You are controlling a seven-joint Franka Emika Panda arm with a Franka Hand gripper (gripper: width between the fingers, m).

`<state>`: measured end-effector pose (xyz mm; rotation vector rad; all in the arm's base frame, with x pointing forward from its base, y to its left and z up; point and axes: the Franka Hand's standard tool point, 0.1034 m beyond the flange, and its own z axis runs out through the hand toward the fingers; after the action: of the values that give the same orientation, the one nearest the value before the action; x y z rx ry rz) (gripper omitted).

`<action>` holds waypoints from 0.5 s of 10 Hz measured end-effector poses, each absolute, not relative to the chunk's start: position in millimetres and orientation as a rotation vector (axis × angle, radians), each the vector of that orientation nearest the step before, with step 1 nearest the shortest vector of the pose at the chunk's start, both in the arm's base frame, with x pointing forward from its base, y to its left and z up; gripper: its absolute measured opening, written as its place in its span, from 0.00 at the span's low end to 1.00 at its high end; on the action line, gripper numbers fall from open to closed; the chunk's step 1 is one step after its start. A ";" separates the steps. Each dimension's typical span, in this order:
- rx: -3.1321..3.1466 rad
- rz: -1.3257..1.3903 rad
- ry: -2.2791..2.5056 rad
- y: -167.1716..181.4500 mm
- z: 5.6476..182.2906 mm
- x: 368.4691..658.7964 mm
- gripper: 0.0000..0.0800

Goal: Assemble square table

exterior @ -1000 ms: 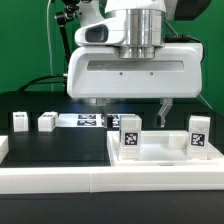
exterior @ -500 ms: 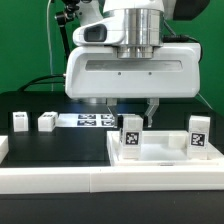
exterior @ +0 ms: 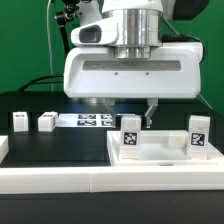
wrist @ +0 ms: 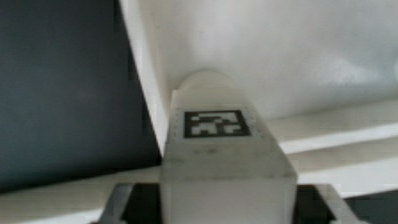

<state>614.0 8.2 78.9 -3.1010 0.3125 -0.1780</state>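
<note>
The white square tabletop (exterior: 160, 152) lies at the exterior view's right. Two tagged white legs stand on it, one near its left side (exterior: 130, 135) and one at its right (exterior: 198, 136). My gripper (exterior: 131, 115) hangs over the left one, with one finger (exterior: 150, 112) close against its side. In the wrist view that tagged leg (wrist: 217, 130) fills the gap between the jaws of my gripper (wrist: 217, 195), which is shut on it, with the tabletop (wrist: 302, 60) beyond. Two more legs (exterior: 19, 121) (exterior: 46, 121) lie on the black table at the left.
The marker board (exterior: 88, 120) lies flat to the right of the loose legs. A long low white border wall (exterior: 90, 182) runs along the front edge. A green backdrop stands behind the arm.
The visible finger has moved inward from the right toward the leg, closing the jaws on it. The legs and tabletop have not moved.
</note>
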 end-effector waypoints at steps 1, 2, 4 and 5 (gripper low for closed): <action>-3.064 -0.180 0.529 7.4 78.7 612.9 0.36; -3.042 -0.184 0.624 6.8 78.4 613.1 0.36; -2.934 -0.175 0.944 4.4 78.0 612.6 0.36; -2.885 -0.171 1.075 4.2 77.8 612.4 0.36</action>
<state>612.4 4.2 77.8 -2.8849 1.0754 -0.1714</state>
